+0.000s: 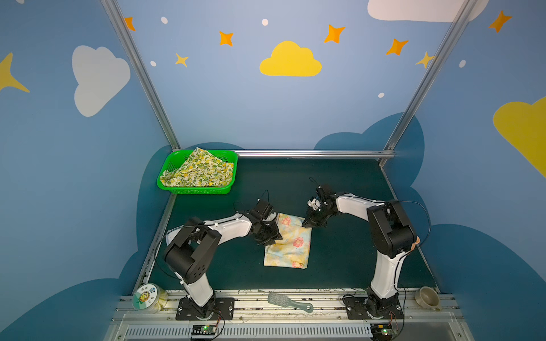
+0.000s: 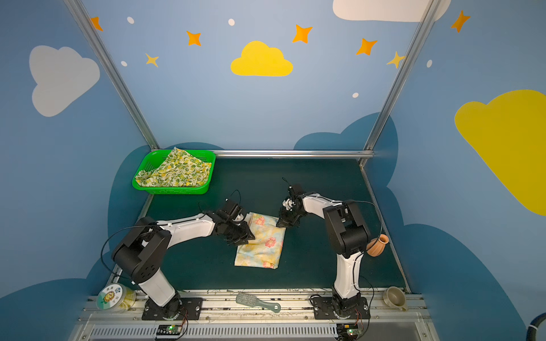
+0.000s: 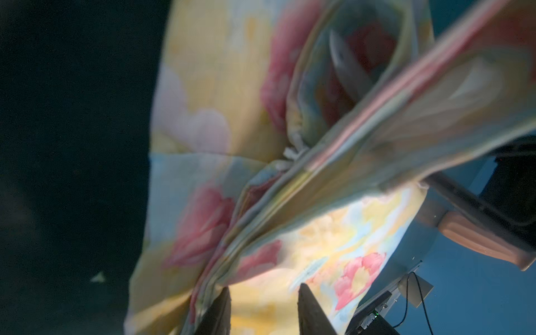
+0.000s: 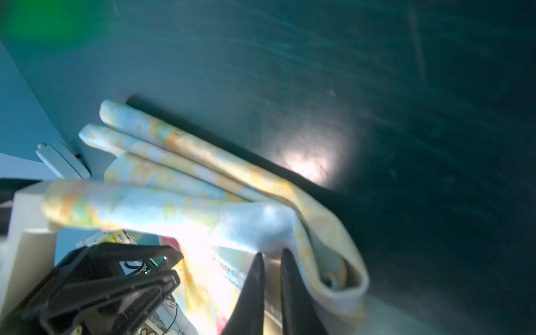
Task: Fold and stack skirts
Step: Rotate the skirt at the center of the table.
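The left jaws stand apart over the flowered skirt (image 1: pixel 291 246); the right jaws are nearly together at its far corner, grip unclear. It lies folded on the worktop (image 1: pixel 339 259). The lemon skirt (image 1: pixel 198 172) lies in the basket (image 1: pixel 201 190).

The left tool (image 3: pixel 265 290) stands parted, the right tool (image 4: pixel 272 256) nearly closed, both angled downward.

Both arms (image 1: pixel 387 265) have white shells, boxy black joints (image 1: pixel 189 257), thin black cables (image 1: pixel 429 227), screwed black base plates (image 1: pixel 224 308), tapered black fingers (image 4: pixel 252 290).
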{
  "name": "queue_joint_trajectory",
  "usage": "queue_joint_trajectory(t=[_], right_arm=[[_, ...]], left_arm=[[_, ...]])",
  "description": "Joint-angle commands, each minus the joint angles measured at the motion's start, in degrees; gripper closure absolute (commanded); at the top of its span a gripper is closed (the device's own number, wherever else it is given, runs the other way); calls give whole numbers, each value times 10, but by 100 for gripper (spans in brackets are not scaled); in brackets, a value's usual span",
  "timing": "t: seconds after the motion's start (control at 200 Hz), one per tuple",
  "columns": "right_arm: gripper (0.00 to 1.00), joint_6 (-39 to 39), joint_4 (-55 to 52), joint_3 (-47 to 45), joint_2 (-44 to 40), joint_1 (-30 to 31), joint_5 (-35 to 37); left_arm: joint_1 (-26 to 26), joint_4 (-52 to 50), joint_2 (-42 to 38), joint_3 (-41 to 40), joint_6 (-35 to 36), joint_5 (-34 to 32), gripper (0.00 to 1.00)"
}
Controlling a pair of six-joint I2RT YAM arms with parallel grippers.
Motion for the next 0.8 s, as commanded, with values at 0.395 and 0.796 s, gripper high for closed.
queue_joint_trajectory(t=[0.395,0.796], right_arm=[[92,140,21,-173,-155,138,90],[59,57,-46,-63,-209,91,50]], left_arm=[[50,-23,97,143,116,-82,61],[76,-11,-40,69,112,-40,53]])
